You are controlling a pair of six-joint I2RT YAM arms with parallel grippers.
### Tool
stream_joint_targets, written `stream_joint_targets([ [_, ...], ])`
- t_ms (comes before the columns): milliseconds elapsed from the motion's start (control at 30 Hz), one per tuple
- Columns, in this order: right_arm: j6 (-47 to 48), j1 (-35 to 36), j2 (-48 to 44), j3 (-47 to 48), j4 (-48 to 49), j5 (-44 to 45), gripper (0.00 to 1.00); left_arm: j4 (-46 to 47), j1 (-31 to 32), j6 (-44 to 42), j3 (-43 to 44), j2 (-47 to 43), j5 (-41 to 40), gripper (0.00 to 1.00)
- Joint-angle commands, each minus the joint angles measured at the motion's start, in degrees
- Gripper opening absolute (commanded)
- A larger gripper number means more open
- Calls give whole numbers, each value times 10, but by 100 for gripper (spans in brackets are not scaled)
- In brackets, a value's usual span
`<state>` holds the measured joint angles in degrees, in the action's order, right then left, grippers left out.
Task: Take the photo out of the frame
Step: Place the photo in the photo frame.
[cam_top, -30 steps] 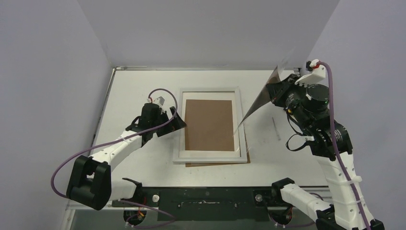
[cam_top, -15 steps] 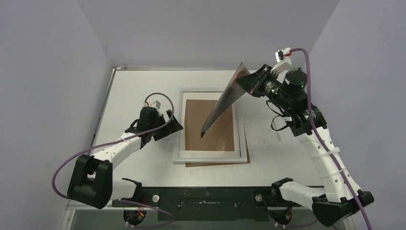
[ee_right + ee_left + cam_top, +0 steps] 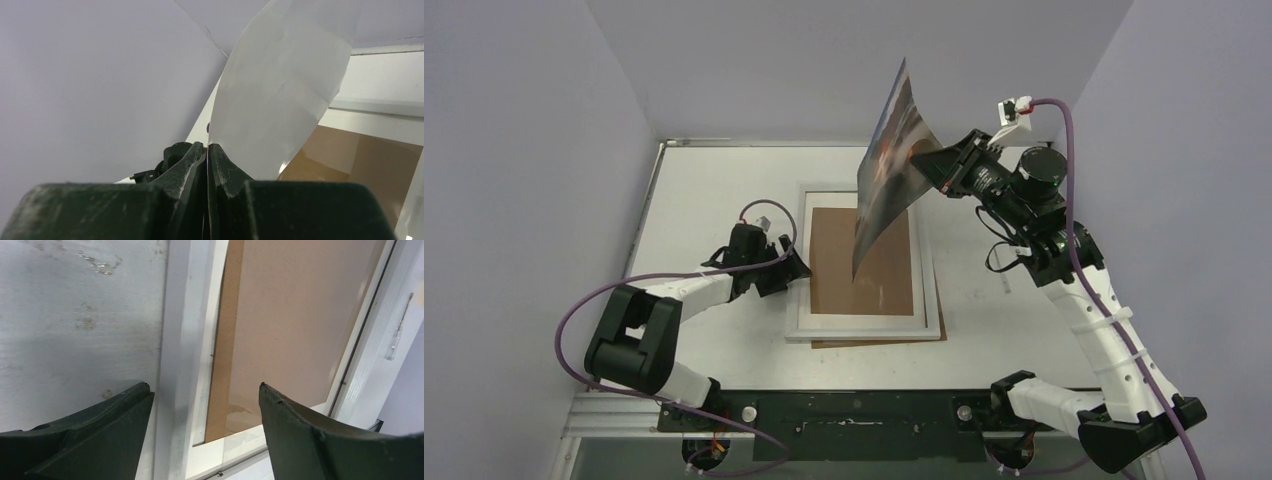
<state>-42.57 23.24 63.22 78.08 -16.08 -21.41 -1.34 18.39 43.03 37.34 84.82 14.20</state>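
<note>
White table (image 3: 704, 190), photo (image 3: 889, 165) aloft, long axis near-upright

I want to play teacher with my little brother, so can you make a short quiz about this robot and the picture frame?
1. True or false: the photo lies flat inside the frame.
2. Which pincer grips the photo? A) the left pincer B) the right pincer C) both
3. Fill in: the panel showing inside the frame is ____ in colour.
Key: 1. False: the photo is held up in the air above the frame. 2. B: the left pincer is open at the frame's left edge, holding nothing. 3. Brown.
</note>
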Motion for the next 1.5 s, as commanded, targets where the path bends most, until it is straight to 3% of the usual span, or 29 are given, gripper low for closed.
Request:
stream_joint_targets([
  [0, 7, 1, -3, 8, 56, 8, 5, 47, 19, 22, 8, 10, 23, 75],
  [233, -14, 4, 19, -15, 101, -7, 5, 53, 62, 37, -2, 2, 8, 76],
  [333, -20, 12, 39, -15, 118, -11, 5, 27, 54, 30, -3, -20, -13, 82],
  [600, -22, 60, 100, 25, 154, 0, 5, -68, 17, 7, -9, -146, -63, 94],
  [900, -16, 78, 110, 22, 171, 9, 5, -112, -10, 23, -44, -271, -127, 96],
  [1133, 19, 78, 0, -152, 115, 104, 6, -113, -13, 14, -54, -312, -133, 96],
  [1300, -13, 79, -71, -317, 105, 168, 11, -96, -14, 11, -69, -318, -136, 95],
  [1467, -32, 79, -92, -423, 114, 197, 13, -84, -15, 16, -76, -316, -138, 95],
])
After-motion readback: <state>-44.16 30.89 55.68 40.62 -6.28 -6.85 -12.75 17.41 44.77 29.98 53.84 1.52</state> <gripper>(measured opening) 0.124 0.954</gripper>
